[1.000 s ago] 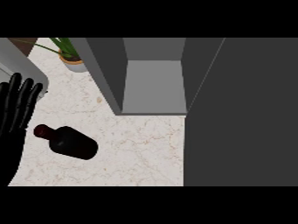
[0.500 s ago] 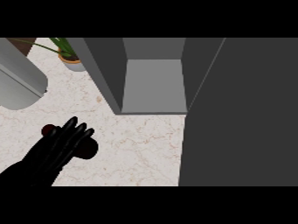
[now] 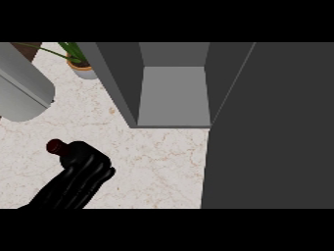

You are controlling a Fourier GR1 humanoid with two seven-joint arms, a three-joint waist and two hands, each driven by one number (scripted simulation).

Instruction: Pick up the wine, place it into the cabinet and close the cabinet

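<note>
The wine bottle (image 3: 57, 146) lies on the marble counter (image 3: 162, 166) at the lower left. Only its dark-red capped neck and the upper part of its body show, pointing up and left. My left hand (image 3: 83, 174) comes in from the lower left and its fingers are curled over the bottle's body, hiding part of it. The cabinet (image 3: 173, 95) stands open at the top centre, with a bare grey floor inside. My right hand shows nowhere.
A wide dark-grey panel (image 3: 285, 127), apparently the cabinet's open door, fills the right side. A potted plant (image 3: 79, 61) stands at the back left beside the cabinet. A thick grey cylinder (image 3: 10, 83) crosses the upper left corner.
My left hand went from upright at the left edge down onto the bottle, and its fingers have curled round it. The grey cylinder was already in the upper left.
</note>
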